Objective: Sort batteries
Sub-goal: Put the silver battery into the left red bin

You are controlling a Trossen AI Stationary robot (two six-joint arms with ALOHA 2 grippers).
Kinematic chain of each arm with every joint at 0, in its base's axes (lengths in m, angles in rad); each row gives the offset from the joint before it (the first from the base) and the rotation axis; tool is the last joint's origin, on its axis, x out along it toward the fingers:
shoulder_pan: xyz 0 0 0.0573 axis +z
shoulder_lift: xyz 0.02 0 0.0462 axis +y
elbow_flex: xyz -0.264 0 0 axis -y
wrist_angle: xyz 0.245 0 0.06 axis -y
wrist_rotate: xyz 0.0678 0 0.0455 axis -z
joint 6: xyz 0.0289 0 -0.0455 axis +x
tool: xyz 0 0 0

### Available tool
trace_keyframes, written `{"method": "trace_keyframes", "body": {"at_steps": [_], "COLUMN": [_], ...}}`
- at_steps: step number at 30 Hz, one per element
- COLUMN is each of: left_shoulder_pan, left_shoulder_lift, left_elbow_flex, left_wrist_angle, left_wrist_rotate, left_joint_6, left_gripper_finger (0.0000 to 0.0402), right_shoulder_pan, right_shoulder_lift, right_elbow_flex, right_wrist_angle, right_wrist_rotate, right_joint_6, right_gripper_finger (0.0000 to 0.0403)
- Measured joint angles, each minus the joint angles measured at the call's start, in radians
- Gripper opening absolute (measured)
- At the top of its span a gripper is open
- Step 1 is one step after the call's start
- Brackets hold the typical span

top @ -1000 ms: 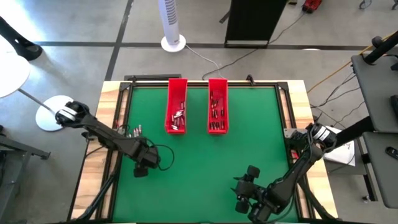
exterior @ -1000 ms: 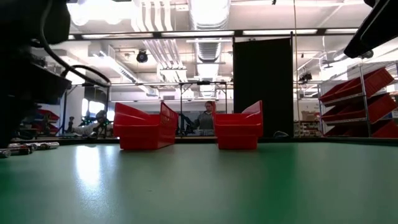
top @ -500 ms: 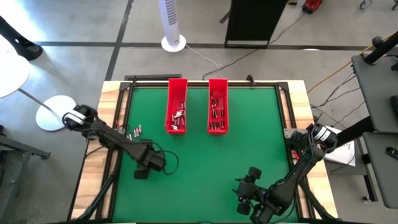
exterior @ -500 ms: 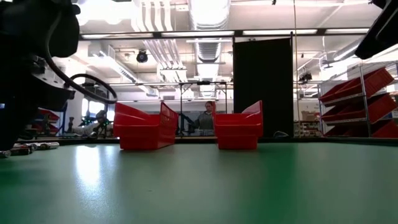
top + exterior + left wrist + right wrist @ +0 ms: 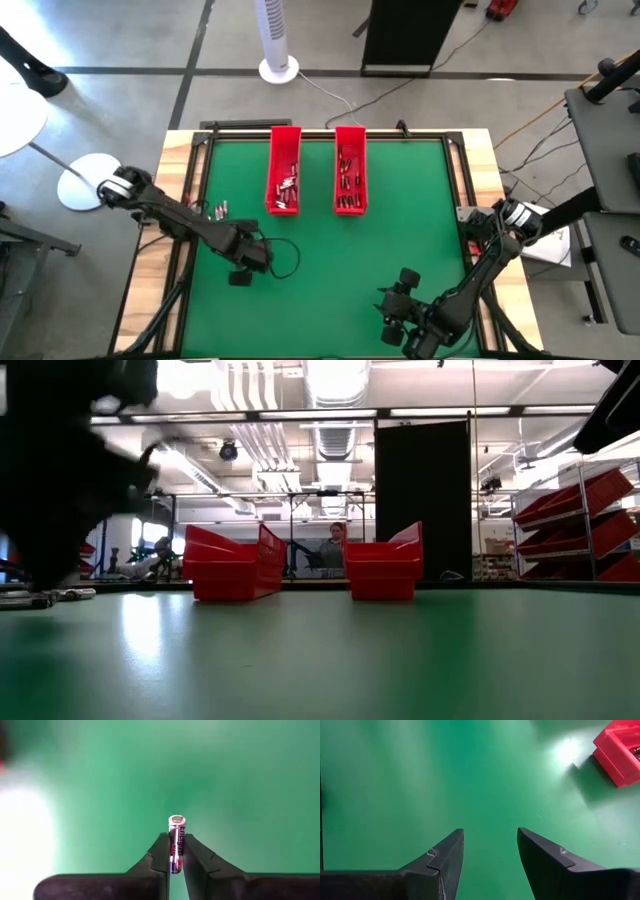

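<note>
Two long red trays, left and right, stand side by side at the table's far middle, each with several batteries inside. Loose batteries lie on the green mat near its left edge. My left gripper is over the mat's left half, near of the left tray, shut on one battery. My right gripper stands open near the table's front right, with nothing between its fingers. My left gripper pinches one silvery battery between its two fingers, on the lower part of its body. The battery lies along the fingers, its free end sticking out past their tips. It is lifted clear of the mat.
The green mat is bare between the trays and the grippers. A black frame borders the mat. In the low view the trays stand in the middle distance; a person shows far behind them.
My left gripper has moved toward the table's right and a little toward its near edge, away from the loose batteries at the left edge. My right gripper has moved slightly toward the table's right and near edge.
</note>
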Motion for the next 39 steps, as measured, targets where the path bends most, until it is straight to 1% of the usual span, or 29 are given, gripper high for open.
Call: {"method": "trace_keyframes", "body": {"at_steps": [2,4,8,12,18,21,23,27,29,30,32,36,39], "left_shoulder_pan": [0.015,0.041,0.127,0.256,0.425,0.476,0.497,0.508,0.502,0.496,0.483,0.416,0.332], "left_shoulder_lift": [-0.016,-0.037,-0.049,-0.043,-0.011,0.004,0.010,0.016,0.016,0.016,0.016,0.013,0.008], "left_elbow_flex": [0.056,0.115,0.213,0.267,0.255,0.244,0.244,0.254,0.270,0.283,0.313,0.336,0.312], "left_wrist_angle": [0.012,0.035,0.081,0.092,0.086,0.107,0.111,0.105,0.089,0.067,-0.013,-0.216,-0.312], "left_wrist_rotate": [-0.052,-0.125,-0.234,-0.251,-0.275,-0.276,-0.271,-0.263,-0.279,-0.290,-0.278,-0.156,-0.137], "left_joint_6": [0.038,0.094,0.175,0.241,0.264,0.247,0.229,0.230,0.230,0.214,0.144,0.005,-0.112], "left_gripper_finger": [0.0012,0.0013,0.0015,0.0015,0.0020,0.0038,0.0057,0.0110,0.0138,0.0150,0.0171,0.0194,0.0197], "right_shoulder_pan": [0.000,-0.002,-0.005,-0.005,-0.005,-0.005,-0.005,-0.005,-0.006,-0.007,-0.009,-0.011,-0.012], "right_shoulder_lift": [0.000,0.000,0.000,0.000,0.000,0.000,0.000,0.000,0.000,0.000,0.000,0.000,0.000], "right_elbow_flex": [0.000,0.000,0.000,0.000,0.000,0.000,0.000,0.000,0.000,0.000,0.000,0.000,0.000], "right_wrist_angle": [0.000,0.000,0.001,0.002,-0.001,-0.006,-0.013,-0.012,-0.012,-0.011,-0.012,-0.012,-0.012], "right_wrist_rotate": [0.000,0.000,0.002,0.002,0.000,0.000,0.000,0.000,0.000,0.000,0.000,0.002,0.003], "right_joint_6": [-0.003,-0.014,-0.047,-0.080,-0.112,-0.120,-0.121,-0.132,-0.149,-0.159,-0.181,-0.233,-0.268], "right_gripper_finger": [0.0176,0.0176,0.0180,0.0185,0.0177,0.0174,0.0172,0.0174,0.0177,0.0179,0.0183,0.0187,0.0186]}}
